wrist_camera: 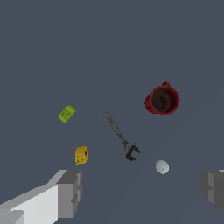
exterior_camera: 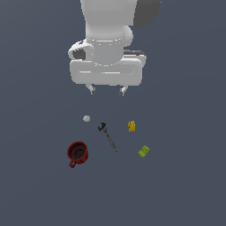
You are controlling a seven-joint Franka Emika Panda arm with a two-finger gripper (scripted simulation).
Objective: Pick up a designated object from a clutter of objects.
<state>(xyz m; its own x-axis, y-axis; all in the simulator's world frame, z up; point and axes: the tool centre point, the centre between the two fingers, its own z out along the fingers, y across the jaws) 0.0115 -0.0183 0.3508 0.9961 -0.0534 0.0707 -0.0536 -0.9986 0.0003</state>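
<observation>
I see the white arm hanging over the far part of the dark grey surface [exterior_camera: 185, 185], wrist pointing straight down, with the pincer [exterior_camera: 107, 91] spread wide and holding nothing; its two short fingertips [exterior_camera: 92, 90] sit well above the scattered things. In the wrist view the grey finger pads [wrist_camera: 70, 192] stand far apart at either edge of the picture. The yellow brick [exterior_camera: 131, 126] lies on the surface below the pincer, nearer the exterior view's right, just beside the wrench [exterior_camera: 107, 135] and apart from it (studs are too small for me to make out). The green block [exterior_camera: 144, 151] lies nearer the camera than the brick. The small whitish ball [exterior_camera: 86, 118] sits toward the exterior view's left, and the red mug [exterior_camera: 77, 152] stands upright, mouth open upward. I can read no writing or label on anything.
</observation>
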